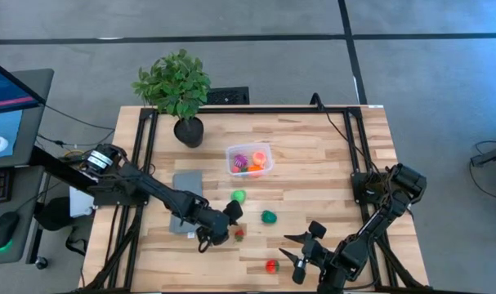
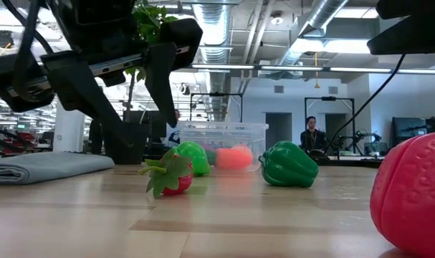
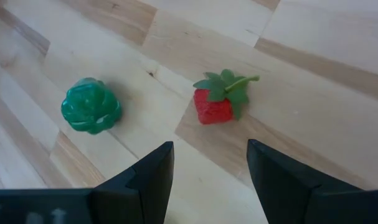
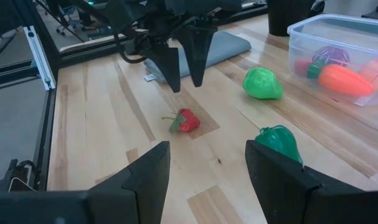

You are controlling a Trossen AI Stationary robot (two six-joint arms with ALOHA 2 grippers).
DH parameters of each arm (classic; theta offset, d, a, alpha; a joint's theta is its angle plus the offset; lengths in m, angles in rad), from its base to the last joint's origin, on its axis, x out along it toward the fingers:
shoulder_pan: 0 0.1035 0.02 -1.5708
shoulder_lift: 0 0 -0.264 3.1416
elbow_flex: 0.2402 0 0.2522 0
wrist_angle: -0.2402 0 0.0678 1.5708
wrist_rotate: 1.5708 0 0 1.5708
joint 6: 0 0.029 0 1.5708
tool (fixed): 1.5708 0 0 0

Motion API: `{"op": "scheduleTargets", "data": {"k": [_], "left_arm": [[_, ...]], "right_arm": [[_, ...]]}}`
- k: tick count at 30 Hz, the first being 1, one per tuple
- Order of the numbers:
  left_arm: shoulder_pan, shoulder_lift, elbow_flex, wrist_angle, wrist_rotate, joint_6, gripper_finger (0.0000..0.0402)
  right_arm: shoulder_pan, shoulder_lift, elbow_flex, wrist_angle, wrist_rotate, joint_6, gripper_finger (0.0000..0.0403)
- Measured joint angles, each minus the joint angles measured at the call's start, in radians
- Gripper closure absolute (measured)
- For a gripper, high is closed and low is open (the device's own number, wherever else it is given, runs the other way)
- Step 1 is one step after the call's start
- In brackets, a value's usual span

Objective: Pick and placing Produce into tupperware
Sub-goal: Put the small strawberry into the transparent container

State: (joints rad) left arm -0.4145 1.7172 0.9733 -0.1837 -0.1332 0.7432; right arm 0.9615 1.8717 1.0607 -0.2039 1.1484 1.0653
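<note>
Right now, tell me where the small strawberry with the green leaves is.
In the high view the strawberry lies on the table's near-left part, just beside the left gripper, whose open fingers hang above it, empty; the dark green pepper sits just beyond.

No legible text anywhere.

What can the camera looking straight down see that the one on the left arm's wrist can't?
Only the overhead view shows the clear tub with produce inside, the potted plant, the light green fruit, the red fruit near the table's front edge, and the right gripper, open and empty. Only the left wrist view shows the strawberry's leafy top up close. Both show the strawberry, the dark green pepper and the left gripper, open above the strawberry.
</note>
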Motion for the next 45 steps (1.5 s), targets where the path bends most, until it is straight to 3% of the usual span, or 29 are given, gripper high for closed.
{"op": "scheduleTargets", "data": {"k": [9,24,45], "left_arm": [[0.012,0.043,0.033,0.007,0.065,0.018,0.0207],[0.013,0.186,0.229,-0.185,0.048,0.085,0.0207],[0.02,0.217,0.261,-0.246,0.094,0.105,0.0207]], "right_arm": [[0.0,0.0,0.0,0.0,0.0,0.0,0.017],[0.001,0.0,0.0,-0.009,0.0,0.0,0.017],[0.005,0.0,0.0,-0.02,-0.002,0.008,0.017]]}}
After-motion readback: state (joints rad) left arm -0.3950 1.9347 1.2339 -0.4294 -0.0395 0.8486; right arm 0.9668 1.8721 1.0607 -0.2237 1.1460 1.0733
